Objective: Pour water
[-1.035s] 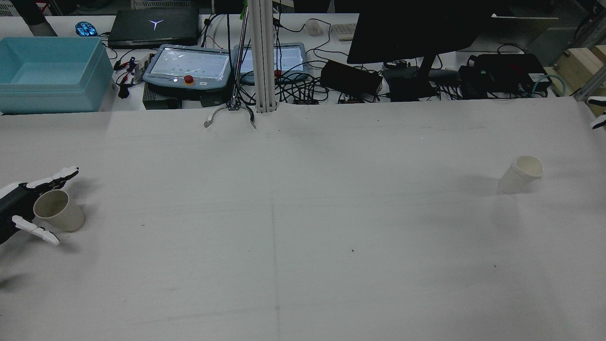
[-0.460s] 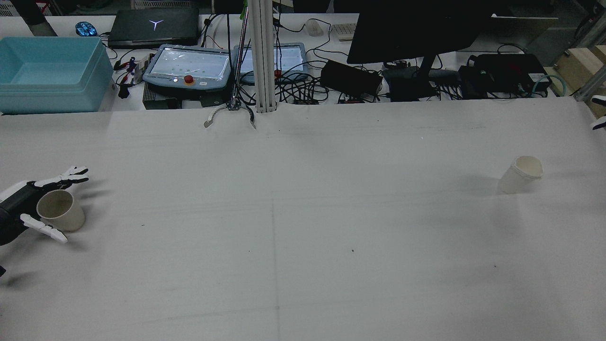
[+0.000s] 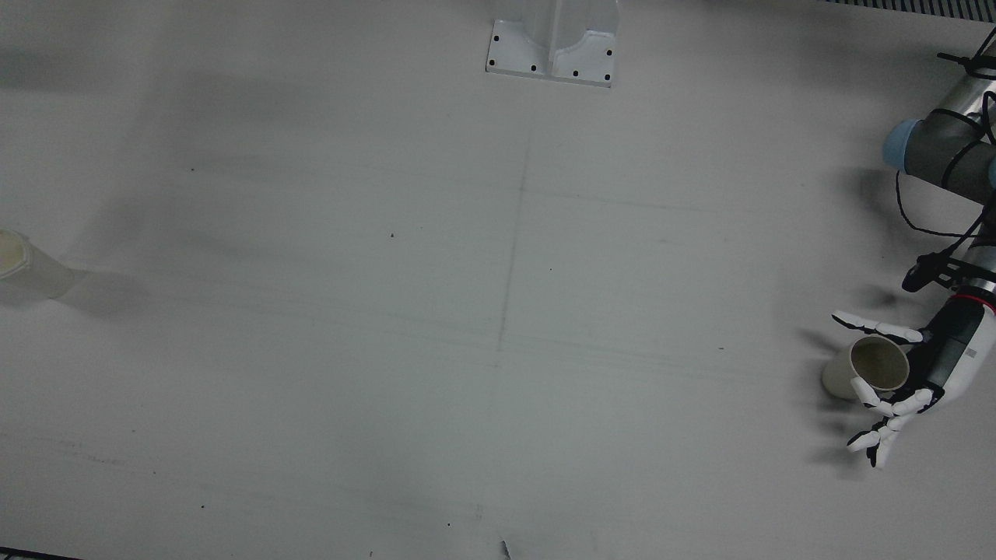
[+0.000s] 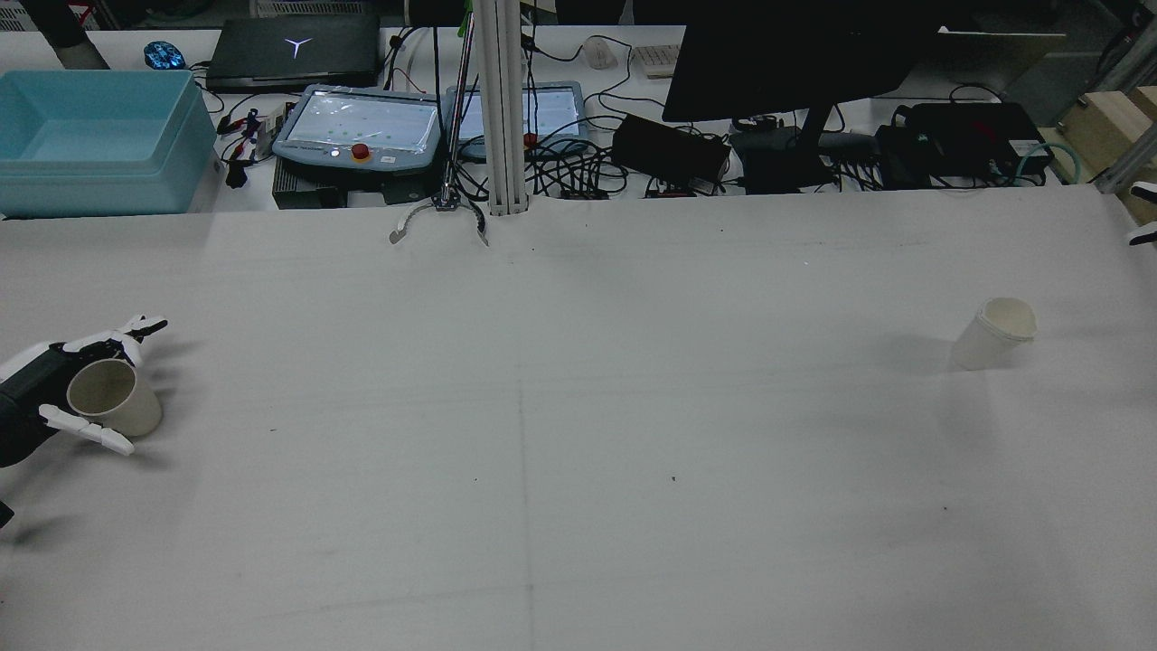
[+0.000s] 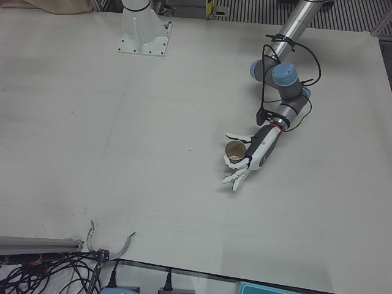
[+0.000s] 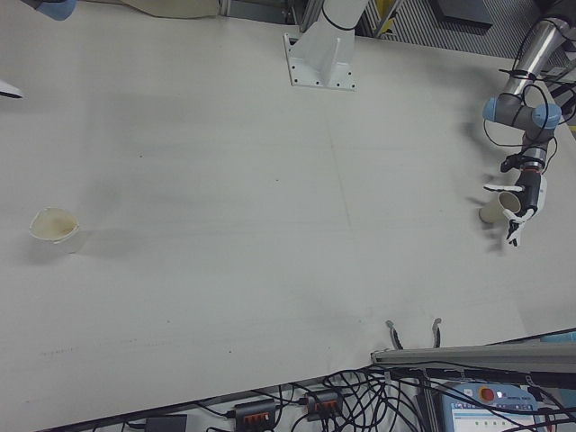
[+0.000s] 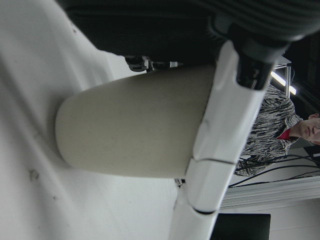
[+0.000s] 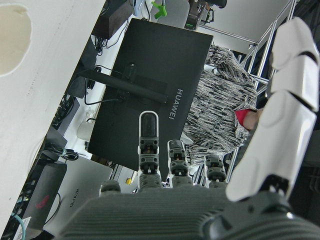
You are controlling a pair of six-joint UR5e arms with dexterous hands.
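Paper cup [image 3: 870,369] stands upright on the white table [image 3: 498,311] at the robot's left edge, inside the curl of the left hand [image 3: 906,381]. Fingers [image 3: 875,323] pass on one side of the cup, others [image 3: 887,424] on the far side, spread and bracketing it; whether they touch the wall cannot be told overall, though the left hand view shows one finger [image 7: 220,150] lying across the cup body. Cup base on the table, not lifted. Second paper cup [image 4: 992,333] stands well apart on the right half, nothing between them. Right hand [image 4: 1141,237] barely shows at the table's far right edge, fingers loose and holding nothing in its own view. Monitor [image 4: 795,63] and teach pendants [image 4: 362,127] behind the table.
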